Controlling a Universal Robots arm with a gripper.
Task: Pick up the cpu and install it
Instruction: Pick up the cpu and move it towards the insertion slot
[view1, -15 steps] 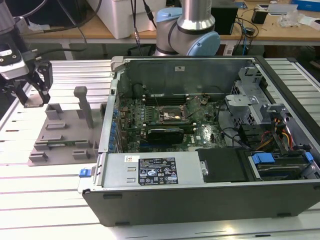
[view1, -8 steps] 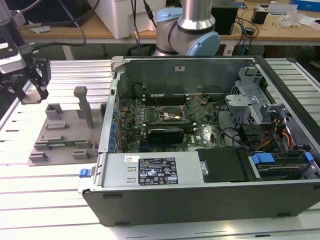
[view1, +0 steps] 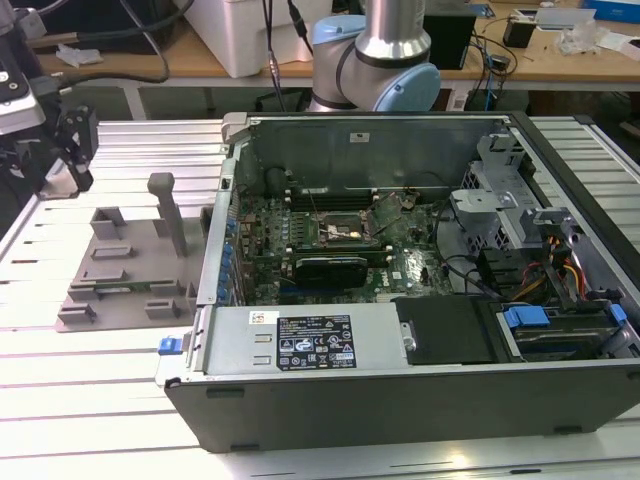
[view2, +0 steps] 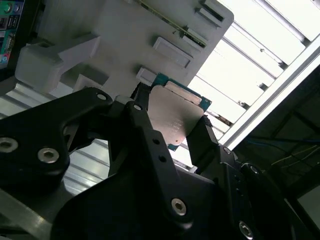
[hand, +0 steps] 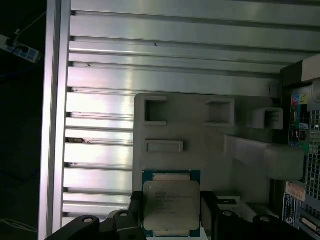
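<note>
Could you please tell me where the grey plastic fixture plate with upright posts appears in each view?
Exterior view: the grey plastic fixture plate lies at the exterior view's left, beside the open computer case.
Second wrist view: the plate lies beyond the silvery square cpu in the gripper.
First wrist view: the plate lies behind that cpu.
Shared landmark: the ribbed aluminium table.

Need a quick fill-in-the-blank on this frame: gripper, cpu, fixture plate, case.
1. The gripper is ____ on the cpu.
2. The fixture plate stands at the exterior view's ____ of the computer case.
3. The cpu is ____ the computer case, over the fixture plate.
Missing words: shut; left; outside.
</note>
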